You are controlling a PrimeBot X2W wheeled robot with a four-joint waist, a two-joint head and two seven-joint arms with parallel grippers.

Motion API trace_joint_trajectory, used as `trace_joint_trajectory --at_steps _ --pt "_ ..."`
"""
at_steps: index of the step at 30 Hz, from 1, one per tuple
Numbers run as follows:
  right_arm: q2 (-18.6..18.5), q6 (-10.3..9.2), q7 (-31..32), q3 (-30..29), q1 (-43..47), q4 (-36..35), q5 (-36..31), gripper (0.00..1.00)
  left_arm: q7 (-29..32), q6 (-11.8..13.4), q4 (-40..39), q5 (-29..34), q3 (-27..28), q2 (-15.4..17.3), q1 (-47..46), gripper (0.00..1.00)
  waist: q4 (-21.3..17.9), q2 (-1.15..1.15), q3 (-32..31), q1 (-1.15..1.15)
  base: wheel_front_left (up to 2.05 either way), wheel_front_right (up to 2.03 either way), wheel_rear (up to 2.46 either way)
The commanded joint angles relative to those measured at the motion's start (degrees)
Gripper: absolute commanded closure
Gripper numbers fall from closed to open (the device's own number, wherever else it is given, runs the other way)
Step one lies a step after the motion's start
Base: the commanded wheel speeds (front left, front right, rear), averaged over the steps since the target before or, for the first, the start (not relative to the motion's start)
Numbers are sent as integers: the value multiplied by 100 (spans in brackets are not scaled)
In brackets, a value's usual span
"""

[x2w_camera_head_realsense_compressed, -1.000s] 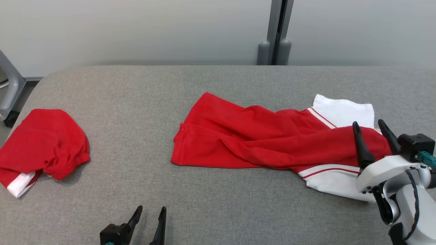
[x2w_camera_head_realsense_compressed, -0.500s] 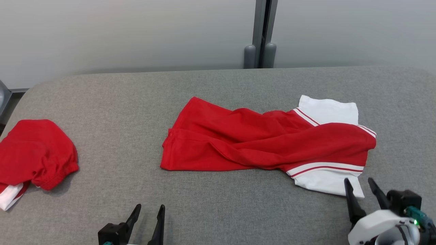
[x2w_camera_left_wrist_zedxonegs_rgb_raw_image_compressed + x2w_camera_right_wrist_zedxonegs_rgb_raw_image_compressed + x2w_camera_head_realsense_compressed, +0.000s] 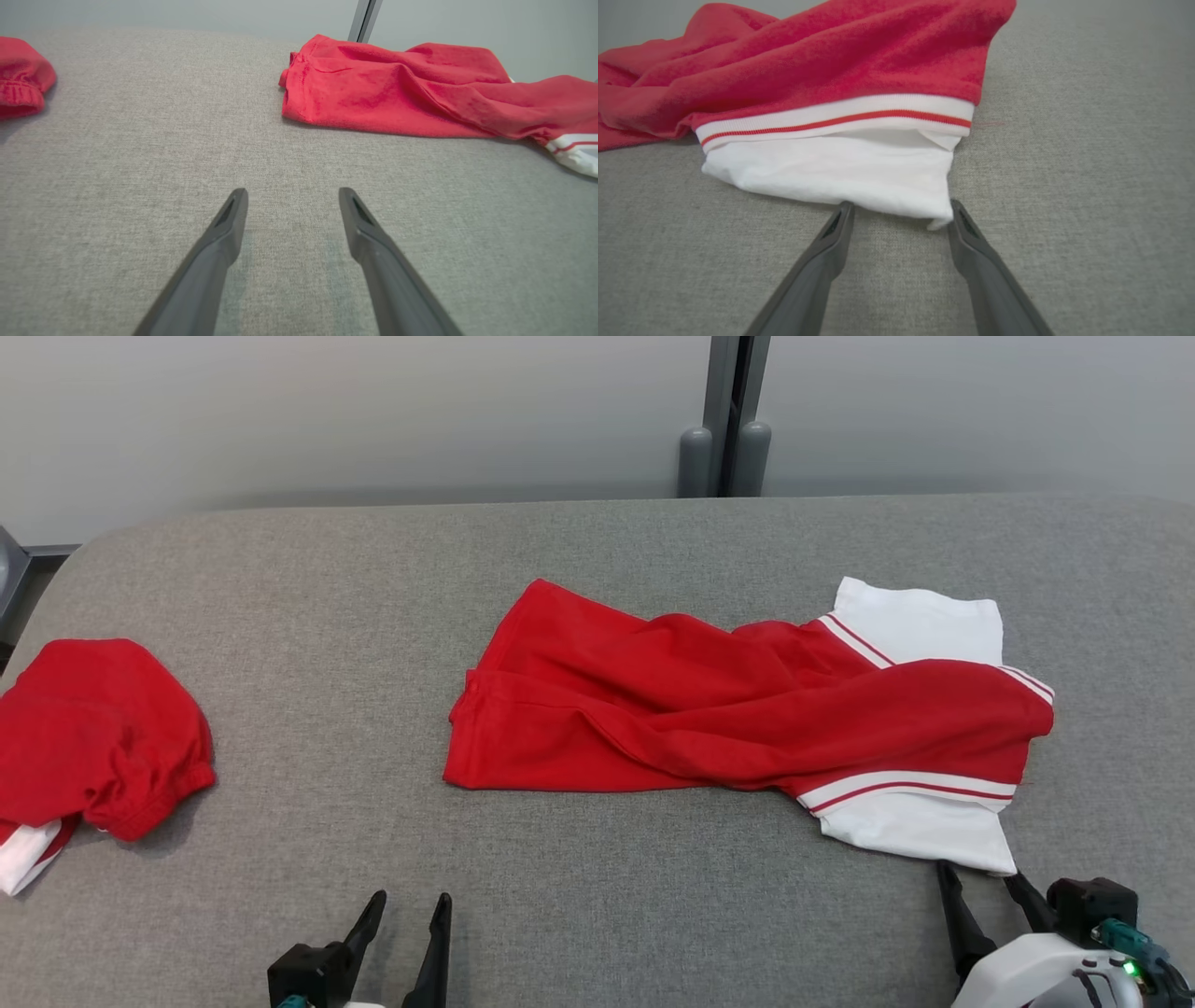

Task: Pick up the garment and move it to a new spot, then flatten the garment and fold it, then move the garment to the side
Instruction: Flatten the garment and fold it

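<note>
Status: early stage, most of the work outstanding. The garment (image 3: pixel 747 719), red with white sleeves, lies on the grey table (image 3: pixel 597 541) ahead of both grippers, nearer the right one. It is twisted along its length, with heavy folds across the body and one layer thrown over another, so it is neither flat nor folded. Whether its present spot is the new spot cannot be told from its position alone. The right gripper (image 3: pixel 978 882) has its jaws apart and empty. In the right wrist view the near white sleeve (image 3: pixel 840 172) lies directly ahead of them, its corner reaching the fingertips (image 3: pixel 955 207) without being clamped; contact there cannot be confirmed. The left gripper (image 3: pixel 411 901) also has its jaws apart and empty over bare table, with the garment's hem end (image 3: pixel 299 79) ahead and to their right, well apart. A second red garment (image 3: pixel 93 737) lies bunched far to the left of the left jaws and is not being handled. Judgement: flattening, folding and the final move to the side all remain, and a grasp on the sleeve corner looks like the likely next step.
</note>
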Motion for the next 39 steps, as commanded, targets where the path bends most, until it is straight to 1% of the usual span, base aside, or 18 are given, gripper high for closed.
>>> trace_joint_trajectory --at_steps 1,2,6,9,12,15,16,20,22,23,24,27,30,33,37,39 --pt "-36 1 2 28 -62 22 -25 5 -1 -29 4 53 32 22 -97 0 4 0 5 0 0 0 0" --pt "-34 1 1 48 -75 36 -18 100 -1 -33 9 59 39 22 -99 0 1 0 5 0 0 0 0" --pt "-16 1 2 146 -87 -145 124 100 -1 -49 33 91 77 21 -39 0 -70 0 -101 0 0 0 0" --pt "4 1 1 257 -9 -535 300 100 -1 -69 53 123 108 22 50 0 -168 0 -282 0 0 0 0" --pt "-24 1 2 494 94 -935 531 100 -1 -80 52 146 146 22 122 0 -280 0 -493 0 0 0 0" --pt "-133 1 2 744 122 -1281 842 100 -1 -92 23 91 160 21 132 0 -367 0 -604 0 0 0 0" --pt "-133 1 2 744 122 -1281 842 100 -1 -92 23 91 160 21 132 0 -367 0 -604 0 0 0 0" --pt "-256 1 2 860 325 -1665 1307 100 -1 -76 -25 63 148 23 111 0 -442 0 -690 0 0 0 0" --pt "-394 1 1 874 445 -1779 1481 100 -1 -68 -38 69 155 22 143 0 -495 0 -703 0 0 0 0" --pt "-454 0 1 842 513 -1758 1522 75 -1 -63 -46 71 161 22 169 0 -522 0 -708 0 0 0 0" --pt "-505 0 2 838 592 -1666 1531 0 -1 -53 -52 68 175 23 203 0 -548 0 -708 0 0 0 0" --pt "-640 1 2 582 598 -1505 1259 0 -1 -44 -44 65 185 23 220 0 -602 0 -679 0 0 0 0" --pt "-566 1 1 86 524 -1516 744 0 -1 -37 -41 90 187 22 169 0 -634 0 -636 0 0 0 0" --pt "-379 1 1 -291 460 -1626 241 0 -1 -25 -48 106 161 24 56 0 -622 0 -572 0 0 0 0" --pt "-164 1 1 -396 314 -1800 -150 0 -1 -21 -16 138 127 24 -127 0 -578 0 -440 0 0 0 0" --pt "-52 1 2 -382 243 -1848 -220 0 -1 -15 8 142 112 24 -300 0 -554 0 -324 0 0 0 0"
